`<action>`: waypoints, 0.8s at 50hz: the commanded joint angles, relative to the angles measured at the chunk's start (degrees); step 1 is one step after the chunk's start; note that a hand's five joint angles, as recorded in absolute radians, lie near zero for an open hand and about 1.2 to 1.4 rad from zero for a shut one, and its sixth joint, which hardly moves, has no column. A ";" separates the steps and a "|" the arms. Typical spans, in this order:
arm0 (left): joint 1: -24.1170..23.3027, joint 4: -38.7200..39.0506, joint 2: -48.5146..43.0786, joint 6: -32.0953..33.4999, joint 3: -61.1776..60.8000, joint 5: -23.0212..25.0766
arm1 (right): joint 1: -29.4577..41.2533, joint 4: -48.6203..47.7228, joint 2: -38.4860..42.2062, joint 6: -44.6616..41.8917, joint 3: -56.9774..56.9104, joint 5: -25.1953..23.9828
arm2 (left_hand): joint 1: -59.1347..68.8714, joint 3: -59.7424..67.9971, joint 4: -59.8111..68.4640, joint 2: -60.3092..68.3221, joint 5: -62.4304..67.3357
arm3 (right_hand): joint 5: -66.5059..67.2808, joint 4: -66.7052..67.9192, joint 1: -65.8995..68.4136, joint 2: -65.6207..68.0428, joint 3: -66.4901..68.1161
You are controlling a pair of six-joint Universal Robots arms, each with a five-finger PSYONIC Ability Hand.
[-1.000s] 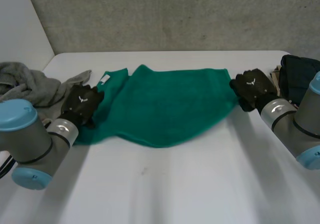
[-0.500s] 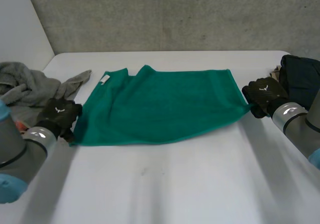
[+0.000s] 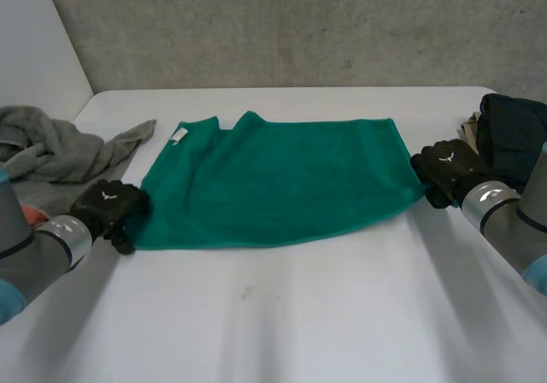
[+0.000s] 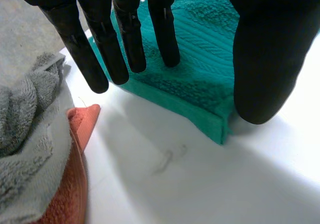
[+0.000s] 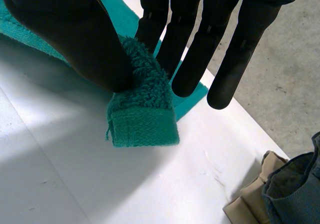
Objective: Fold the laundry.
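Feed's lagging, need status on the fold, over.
Left hand open over near-left corner of green towel. Right hand pinching its right corner. Grey pile beside left hand, not on towel.

left arm: reaching in low, left hand point(image 3: 109, 205) fingers point(image 4: 129, 34) straight, thumb spread apart | right arm: low, right hand point(image 3: 444, 167) thumb and fingers pinching green towel point(image 5: 142, 119) corner

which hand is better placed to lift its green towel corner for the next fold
Right. The right hand pinches a green towel corner between thumb and fingers; the left hand has straight fingers, gripping nothing.
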 commanded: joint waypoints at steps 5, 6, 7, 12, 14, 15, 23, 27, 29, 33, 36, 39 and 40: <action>-1.26 4.32 -4.20 0.14 4.03 -0.76 | -0.12 0.09 0.37 -0.17 0.13 -0.01 | 11.30 11.50 11.52 11.60 11.51 | 13.75 11.32 16.19 12.82 12.08; -1.34 4.50 -4.47 0.14 4.38 -0.85 | -0.12 0.09 0.46 -0.26 0.13 -0.01 | 11.47 11.67 11.68 11.77 11.67 | 13.75 11.32 16.19 12.82 12.08; -1.43 4.50 -4.82 0.14 4.65 -0.94 | -0.12 0.09 0.37 -0.26 0.13 -0.01 | 11.64 11.84 11.85 11.94 11.84 | 13.75 11.32 16.19 12.82 12.08; -2.05 4.50 -6.66 0.75 6.49 -1.47 | -0.12 0.09 0.37 -0.44 0.13 -0.01 | 14.66 14.86 14.87 14.96 14.86 | 13.75 11.32 16.19 12.82 12.08; -2.13 4.59 -7.02 0.93 7.02 -1.64 | -0.12 0.00 0.37 -0.44 0.13 -0.01 | 16.67 16.87 16.89 16.97 16.88 | 13.75 11.32 16.19 12.82 12.08; -2.22 4.59 -7.19 1.01 7.28 -1.64 | -0.12 0.09 0.46 -0.44 0.13 -0.01 | 17.85 18.05 18.07 18.15 18.05 | 13.75 11.32 16.19 12.82 12.08; -3.54 4.76 -10.01 1.37 9.92 -1.91 | -0.12 0.09 0.37 -0.44 0.13 -0.01 | 34.99 35.19 35.21 35.29 35.20 | 13.75 11.32 16.19 12.82 12.08; -4.07 4.41 -9.92 2.68 10.45 -2.78 | -0.12 0.09 0.11 -0.44 0.22 -0.01 | 46.27 46.47 46.49 46.57 46.47 | 13.75 11.32 16.19 12.82 12.08; -4.16 4.41 -7.47 3.12 9.75 -4.36 | -0.21 0.09 -0.15 -0.44 0.31 -0.01 | 46.27 46.47 46.49 46.57 46.47 | 13.75 11.32 16.19 12.82 12.08; -4.24 5.03 -1.93 1.72 7.12 -8.05 | -0.30 0.26 -0.42 -0.26 0.22 0.08 | 46.27 46.47 46.49 46.57 46.47 | 13.75 11.32 16.19 12.82 12.08; -4.25 5.73 0.97 0.49 4.57 -9.20 | -0.12 0.79 -0.42 -0.26 0.13 0.08 | 46.27 46.47 46.49 46.57 46.47 | 13.75 11.32 16.19 12.82 12.08; -4.16 6.35 1.77 0.31 2.46 -8.50 | 0.05 1.58 -0.51 -0.44 0.13 -0.18 | 46.27 46.47 46.49 46.57 46.47 | 13.75 11.32 16.19 12.82 12.08; -3.90 6.43 1.59 0.66 1.84 -7.80 | 0.23 1.84 -0.51 -0.44 0.13 -0.18 | 46.27 46.47 46.49 46.57 46.47 | 13.75 11.32 16.19 12.82 12.08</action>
